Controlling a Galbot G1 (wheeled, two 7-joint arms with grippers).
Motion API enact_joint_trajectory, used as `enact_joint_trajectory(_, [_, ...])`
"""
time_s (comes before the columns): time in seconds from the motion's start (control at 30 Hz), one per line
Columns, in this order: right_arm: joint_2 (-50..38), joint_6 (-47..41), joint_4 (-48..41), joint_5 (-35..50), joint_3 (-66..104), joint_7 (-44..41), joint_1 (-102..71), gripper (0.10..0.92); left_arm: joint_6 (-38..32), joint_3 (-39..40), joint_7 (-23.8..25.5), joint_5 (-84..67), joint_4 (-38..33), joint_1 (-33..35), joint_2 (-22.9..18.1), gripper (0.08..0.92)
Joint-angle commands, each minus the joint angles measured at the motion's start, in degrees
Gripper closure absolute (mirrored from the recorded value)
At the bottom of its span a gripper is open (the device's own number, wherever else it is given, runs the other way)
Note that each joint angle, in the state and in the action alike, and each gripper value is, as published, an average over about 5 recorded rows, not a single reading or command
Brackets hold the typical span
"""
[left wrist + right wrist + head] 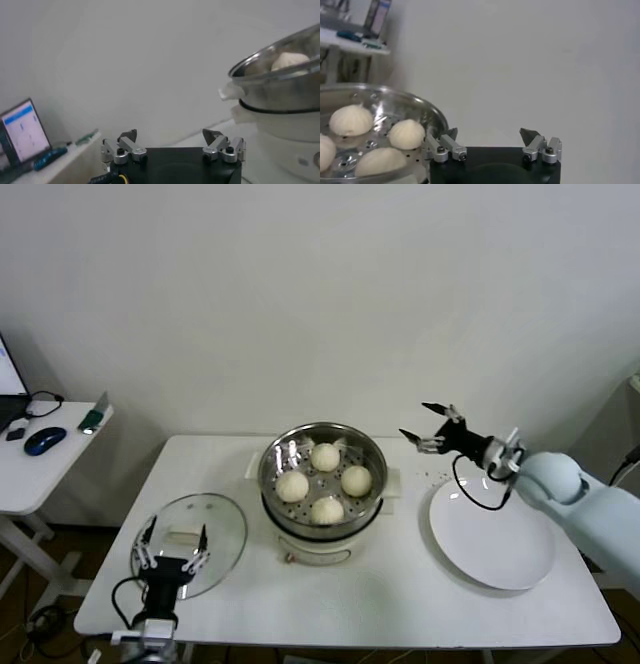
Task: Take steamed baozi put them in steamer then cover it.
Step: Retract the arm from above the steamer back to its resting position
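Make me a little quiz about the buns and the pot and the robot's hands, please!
1. How many baozi sit in the steamer?
2. True or false: the glass cover is already on the steamer.
3. Which gripper hangs over the cover: A) the left gripper or B) the right gripper?

Key:
1. Four, all on the tray with holes.
2. False. The cover lies flat on the table to the robot's left of the steamer.
3. A. The left gripper is open above the cover. The right gripper is open too, empty, beyond the far edge of the bare white plate.
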Motion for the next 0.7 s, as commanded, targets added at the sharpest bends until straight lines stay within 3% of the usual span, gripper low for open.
enact_joint_trajectory(0.03, [8.98,-0.29,5.73,-7.81,44.79,2.71,-40.08,0.203,1.12,-2.06,2.44,26.63,0.42,-0.48,1.61,0.177])
enact_joint_trajectory(0.33, [18.39,-1.12,8.59,-9.84,52.68,2.66,-50.37,0.203,1.44,-1.29,2.28,55.36,5.74,-1.28,4.28,0.177])
enact_joint_trajectory(0.7, [23.4,-0.01,7.76,-12.16,56.51,1.71,-55.87,0.203,0.07,0.91,-2.24,71.6,21.11,-9.16,4.27,0.177])
